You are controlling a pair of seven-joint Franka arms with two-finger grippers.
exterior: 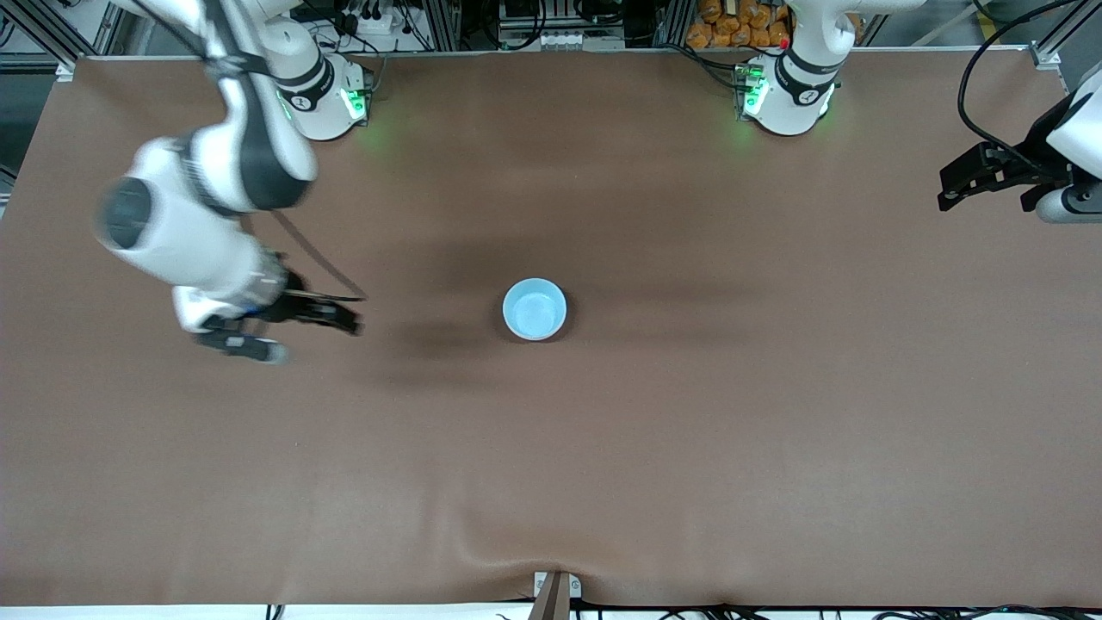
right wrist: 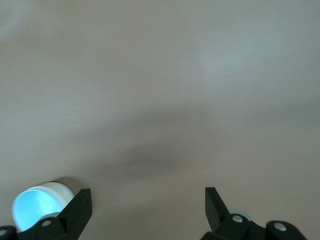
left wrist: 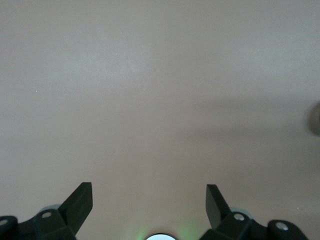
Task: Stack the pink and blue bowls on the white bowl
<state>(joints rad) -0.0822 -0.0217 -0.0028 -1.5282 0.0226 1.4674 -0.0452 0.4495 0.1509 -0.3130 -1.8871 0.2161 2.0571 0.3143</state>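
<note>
The brown table is the biggest thing here. Think of it as a clock face in the front view, with the bowls in the middle.

The right arm is next in size. It hangs over the table at about 9 o'clock from the bowls, toward its own end. The left arm waits at about 2 o'clock, at the table's edge at its own end.

The right gripper is over bare table, well apart from the bowls. Its jaws are spread wide and hold nothing. The left gripper is over bare table too. Its jaws are also spread wide with nothing in them.

The blue bowl sits in the middle of the table, open side up. From above, only blue shows. In the right wrist view a white wall shows around the blue inside. So the blue bowl seems to sit in the white bowl.

I cannot see the pink bowl anywhere. It may be hidden between the other two, but I cannot tell.

With blue on top and both grippers empty, the stacking looks done or almost done. Only the pink bowl's place is unsure.
</note>
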